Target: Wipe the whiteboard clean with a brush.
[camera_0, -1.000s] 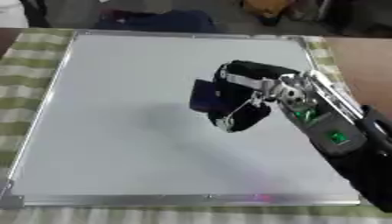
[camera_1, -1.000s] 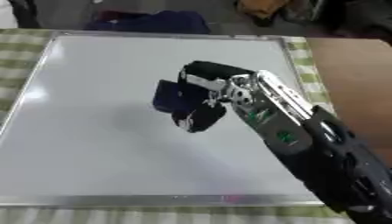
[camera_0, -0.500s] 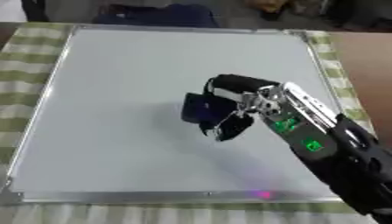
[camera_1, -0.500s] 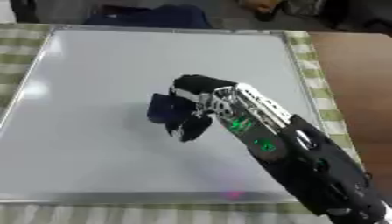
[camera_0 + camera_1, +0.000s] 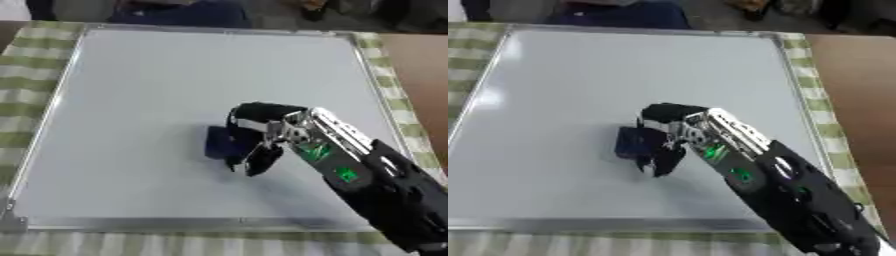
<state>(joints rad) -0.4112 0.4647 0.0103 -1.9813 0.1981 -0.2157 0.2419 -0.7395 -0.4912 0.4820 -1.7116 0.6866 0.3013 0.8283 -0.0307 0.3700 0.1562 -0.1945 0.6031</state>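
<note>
Gripping the dark blue brush [image 5: 220,142], right hand [image 5: 262,135] has fingers curled round it on the whiteboard [image 5: 175,75]; likely light, stiff block, best held across its sides.

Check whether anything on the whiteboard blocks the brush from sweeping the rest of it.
Nothing visible does. The right hand is curled round the dark blue brush near the middle of the whiteboard, whose surface shows no other object.
</note>
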